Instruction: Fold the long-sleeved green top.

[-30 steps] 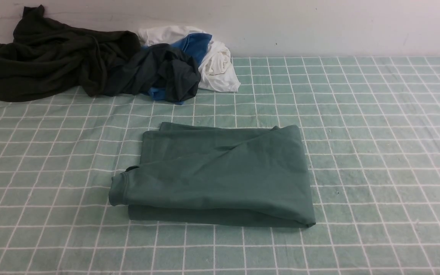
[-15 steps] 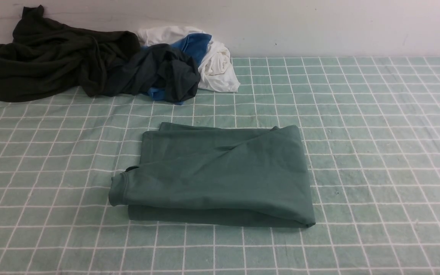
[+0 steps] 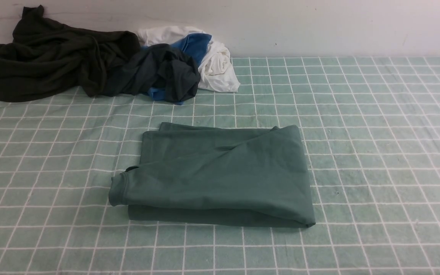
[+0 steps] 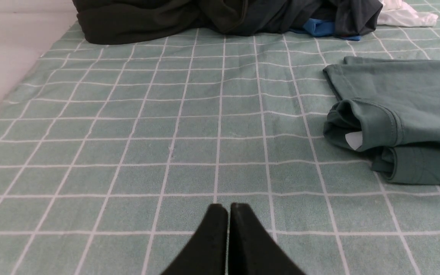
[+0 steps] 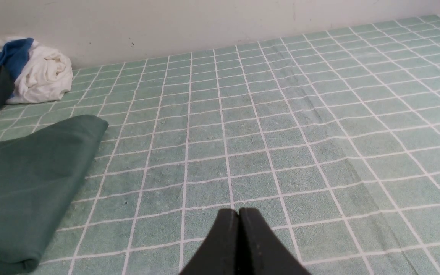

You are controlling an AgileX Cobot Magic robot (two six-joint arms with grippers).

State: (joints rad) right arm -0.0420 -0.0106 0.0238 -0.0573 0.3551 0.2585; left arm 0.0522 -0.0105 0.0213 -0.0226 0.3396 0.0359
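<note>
— Fingers (image 4: 227,214) of the left gripper (image 4: 228,208): pressed together, holding nothing, hovering low over the checked cloth (image 4: 166,126) covering the bench. Same on the right?

— Same. Fingers (image 5: 248,225) of the right gripper (image 5: 239,212) closed tip to tip, empty, above bare cloth well to the right of the garment. Neither gripper visible from the front.

— And the green long-sleeved top (image 3: 216,175)?

— Lying folded into a thick rectangle around the middle of the bench, a little toward the near edge. Layers stacked, one cuffed edge (image 3: 117,190) rolled at the near left corner, a diagonal crease running across the upper layer. Touched by neither gripper.

— Seen from the left wrist too?

— Yes, green top (image 4: 399,114) off to one side, a small white tag (image 4: 353,140) peeking out of the rolled opening. From the right wrist, only one folded end (image 5: 25,183) showing.

— Anything else on the bench?

— Heap of clothes at the far left against the wall (image 3: 319,26): very dark olive-black garment (image 3: 48,57), dark grey-and-blue garment (image 3: 166,74) beside it, white garment (image 3: 216,65) with a blue patch touching that. All well apart from the folded top.
</note>
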